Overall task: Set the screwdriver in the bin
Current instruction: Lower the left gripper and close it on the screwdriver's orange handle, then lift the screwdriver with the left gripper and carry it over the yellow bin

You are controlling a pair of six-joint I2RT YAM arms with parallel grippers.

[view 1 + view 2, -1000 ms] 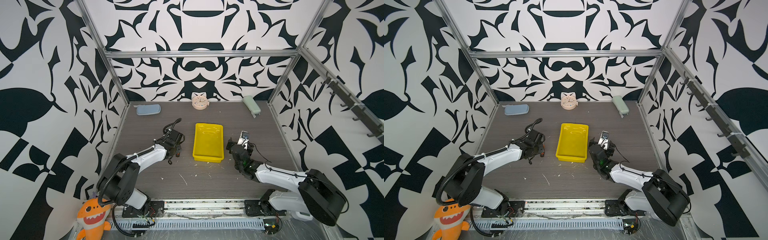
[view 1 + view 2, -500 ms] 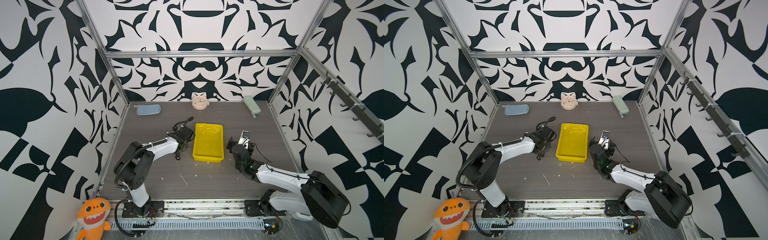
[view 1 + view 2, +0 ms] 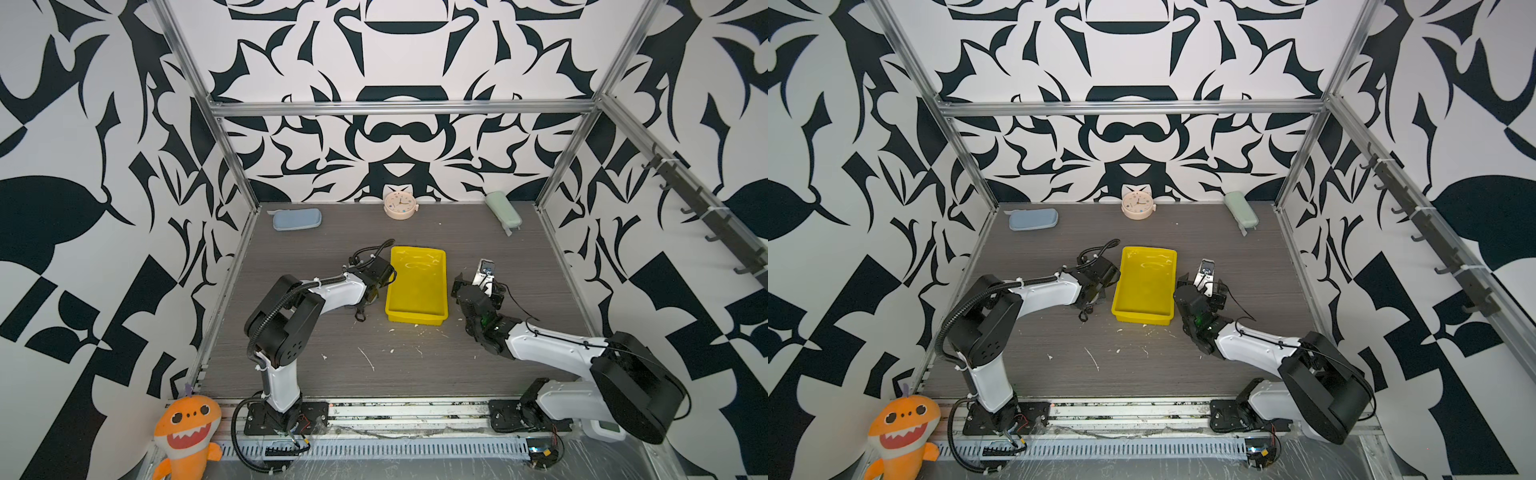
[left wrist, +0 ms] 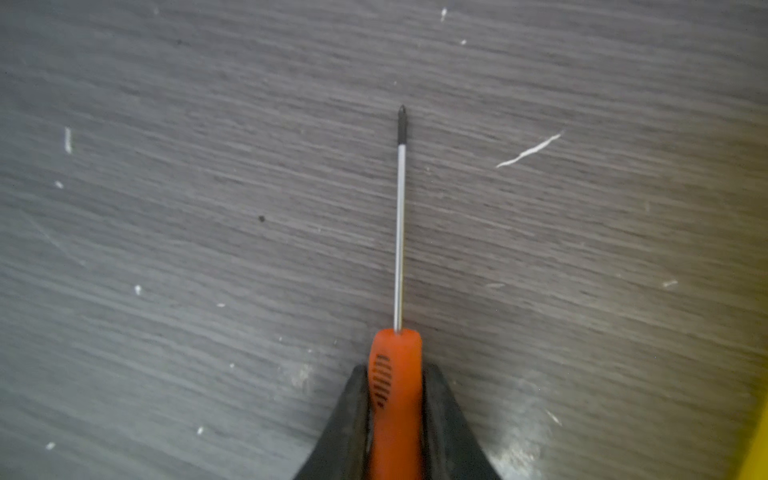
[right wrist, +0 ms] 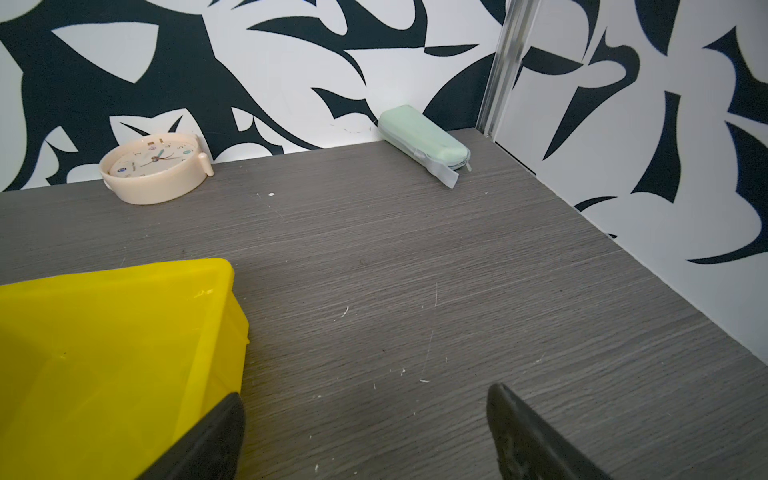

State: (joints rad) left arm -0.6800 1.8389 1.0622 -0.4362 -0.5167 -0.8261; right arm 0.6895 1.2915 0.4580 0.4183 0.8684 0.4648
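In the left wrist view my left gripper (image 4: 395, 372) is shut on the orange handle of the screwdriver (image 4: 397, 347). Its thin shaft points away over the grey table, close to the surface, with the bin's yellow edge (image 4: 758, 449) at the frame's corner. In both top views the left gripper (image 3: 360, 312) (image 3: 1084, 314) is low beside the left wall of the empty yellow bin (image 3: 415, 291) (image 3: 1144, 286); the screwdriver is hidden there. My right gripper (image 3: 473, 278) (image 5: 365, 399) stands open and empty just right of the bin (image 5: 104, 353).
Along the back wall lie a blue pouch (image 3: 296, 218), a round cream clock (image 3: 400, 205) and a pale green case (image 3: 503, 210). White scraps (image 3: 365, 357) are scattered on the table in front of the bin. An orange plush toy (image 3: 187, 428) sits off the table's front left corner.
The left arm has swung right, up to the bin's left side, and its jaws have closed on the screwdriver's handle. The right arm has stayed still.
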